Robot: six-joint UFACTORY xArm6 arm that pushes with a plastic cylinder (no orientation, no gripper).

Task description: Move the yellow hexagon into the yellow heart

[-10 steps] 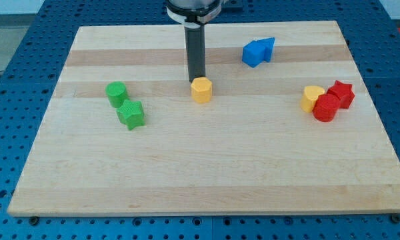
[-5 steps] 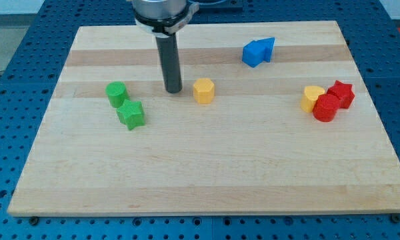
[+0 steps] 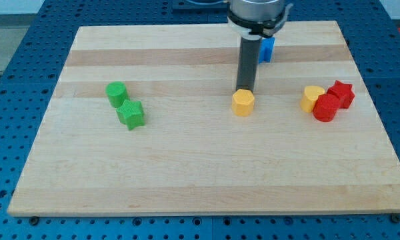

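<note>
Behind rod, blue block (image 3: 268, 49) mostly hidden; my tip (image 3: 245, 90) touching yellow hexagon (image 3: 243, 103); no pincer fitted

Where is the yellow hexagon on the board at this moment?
The yellow hexagon lies just right of the board's centre, directly below my tip in the view, with the yellow heart well apart at the view's right.

On my board (image 3: 187, 173) I count seven blocks. Yellow: two, a hexagon (image 3: 243, 103) touching my tip (image 3: 245, 90) on its lower side and a heart (image 3: 313, 97) off to the tip's right. Red: two, a cylinder (image 3: 326, 107) and a star (image 3: 342, 93), right of the tip past the heart. Green: two, a cylinder (image 3: 116, 93) and a star (image 3: 131, 114), far left of the tip. Blue: one block (image 3: 267, 48), partly hidden behind the rod.
</note>
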